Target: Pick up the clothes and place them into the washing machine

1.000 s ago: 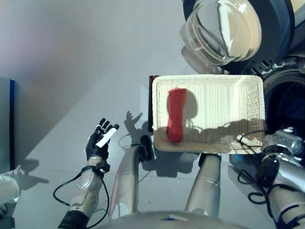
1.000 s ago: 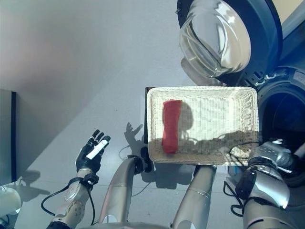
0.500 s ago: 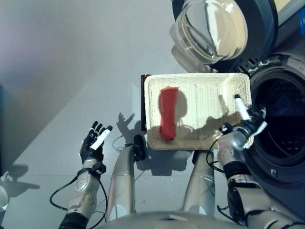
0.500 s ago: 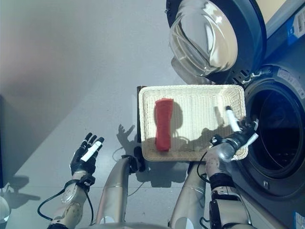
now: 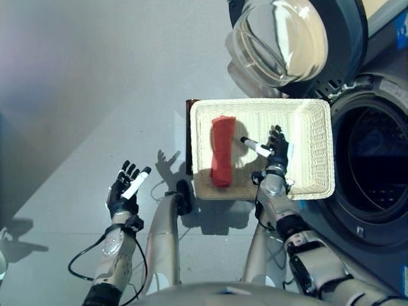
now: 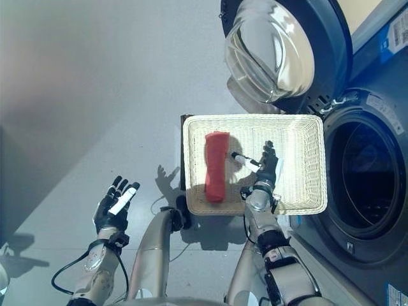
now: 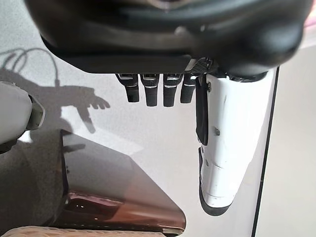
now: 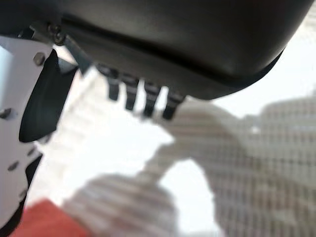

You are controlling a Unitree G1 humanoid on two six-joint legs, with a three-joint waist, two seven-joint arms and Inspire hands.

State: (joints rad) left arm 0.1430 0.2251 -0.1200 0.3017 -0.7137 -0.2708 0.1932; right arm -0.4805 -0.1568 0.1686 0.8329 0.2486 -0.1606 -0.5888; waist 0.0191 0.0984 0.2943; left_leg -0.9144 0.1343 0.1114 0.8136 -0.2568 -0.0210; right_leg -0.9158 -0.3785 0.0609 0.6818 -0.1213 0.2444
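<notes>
Left eye view: my right hand point(image 5: 276, 145) hung over the white wicker basket point(image 5: 312, 115), fingers straight and spread, white-covered thumb pointing toward the red cloth point(image 5: 222, 150). The cloth lay lengthwise in the basket, on the thumb side of that hand, close but not touched. The washing machine point(image 5: 382, 191) stood on the hand's far side, drum mouth dark, its glass door point(image 5: 279, 38) swung wide beyond the basket. My left hand point(image 5: 126, 190) was over bare grey floor point(image 5: 76, 76), well apart from the basket, fingers loose and splayed, holding nothing.

Right eye view: same layout. A blue label point(image 6: 394, 33) on the machine's top corner carried print too small to read.

Left wrist view: fingers point(image 7: 148, 94) straight in a row, white thumb cover point(image 7: 227, 148) beside them, nothing between. Floor beyond.

Right wrist view: fingers point(image 8: 143, 101) extended above the basket weave, empty. A corner of the red cloth point(image 8: 44, 222) showed past the thumb.
</notes>
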